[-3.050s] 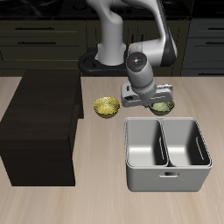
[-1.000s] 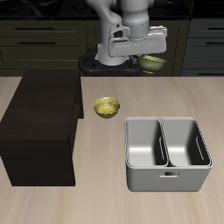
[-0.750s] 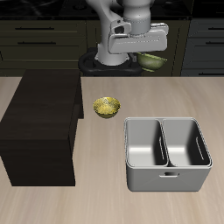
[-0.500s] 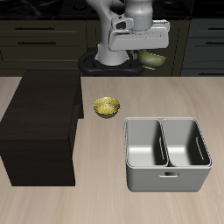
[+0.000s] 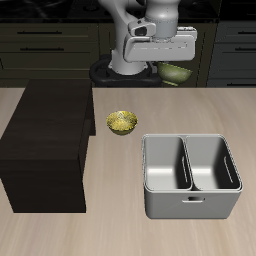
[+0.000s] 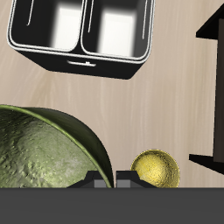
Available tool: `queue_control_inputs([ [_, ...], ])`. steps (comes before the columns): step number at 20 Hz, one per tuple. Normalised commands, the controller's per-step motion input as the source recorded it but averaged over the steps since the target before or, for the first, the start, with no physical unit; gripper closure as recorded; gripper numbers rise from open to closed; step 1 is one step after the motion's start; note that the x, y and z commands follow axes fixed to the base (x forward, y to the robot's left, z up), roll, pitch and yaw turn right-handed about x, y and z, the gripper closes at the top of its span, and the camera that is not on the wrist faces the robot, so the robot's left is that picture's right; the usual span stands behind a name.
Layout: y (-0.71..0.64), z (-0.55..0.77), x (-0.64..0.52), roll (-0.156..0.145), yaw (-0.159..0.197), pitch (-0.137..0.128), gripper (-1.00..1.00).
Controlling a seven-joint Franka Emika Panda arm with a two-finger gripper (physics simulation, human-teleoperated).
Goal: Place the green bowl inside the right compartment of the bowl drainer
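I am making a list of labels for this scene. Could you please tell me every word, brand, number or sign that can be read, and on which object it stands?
No readable text: there are none in either view.
green bowl: no lettering, only speckles.
bowl drainer: plain grey, no marking.
yellow bowl: no marking.
dark cabinet: no marking.
gripper: no label can be seen on its housing.
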Motion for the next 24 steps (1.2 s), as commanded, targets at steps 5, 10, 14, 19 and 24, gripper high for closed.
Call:
queue_control_inputs([
  [5, -0.04, 0.07, 0.45, -0.053, 0.002, -0.001, 1.0],
  [10, 0.04, 0.0, 0.5, 0.009, -0.008, 0.025, 1.0],
  [14, 0.02, -0.01, 0.41, -0.002, -0.013, 0.029, 1.0],
  [19, 0.04, -0.03, 0.42, -0.001, -0.016, 0.033, 1.0],
  [24, -0.03, -0.03, 0.24, -0.019, -0.019, 0.001, 1.0],
])
